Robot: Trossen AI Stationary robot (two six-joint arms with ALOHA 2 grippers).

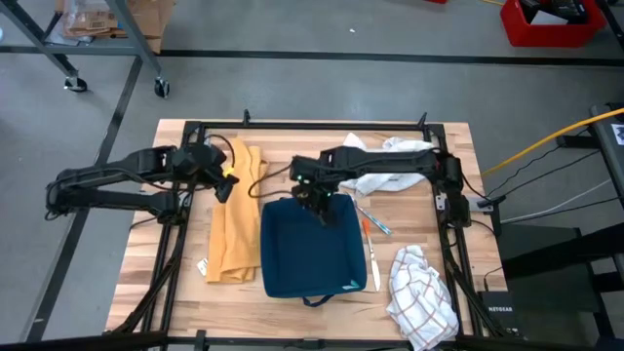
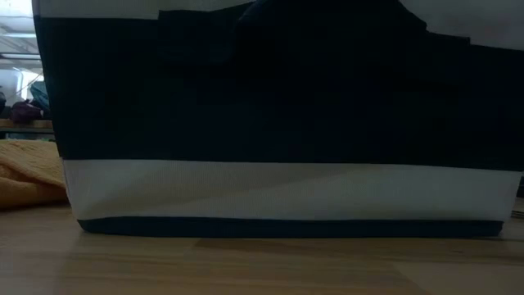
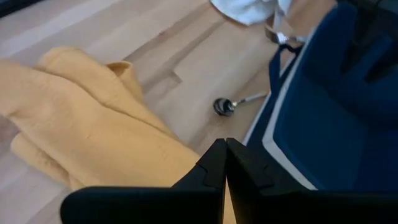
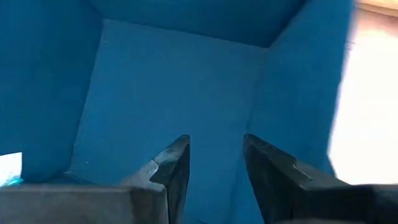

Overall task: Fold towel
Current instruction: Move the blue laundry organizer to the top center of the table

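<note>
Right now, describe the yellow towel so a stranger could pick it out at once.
Start at the dark blue bin in the middle of the wooden table. Lying flat right beside it, on the left arm's side, is the yellow towel. It is the only yellow cloth; the white cloth and the checked cloth lie on the bin's other side.

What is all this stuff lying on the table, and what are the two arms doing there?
Bin: one, dark blue fabric, table centre.
Towel: one, orange-yellow, left of the bin.
White cloth: one, crumpled, far right part, under the right arm.
Checked cloth: one, white with dark lines, near right corner.
Utensils: a few thin ones, right of the bin; kind unclear.
Table: one, light wood.
Left hand: shut, at the towel's far end.
Right hand: open, over the bin's far edge, holding nothing.
</note>
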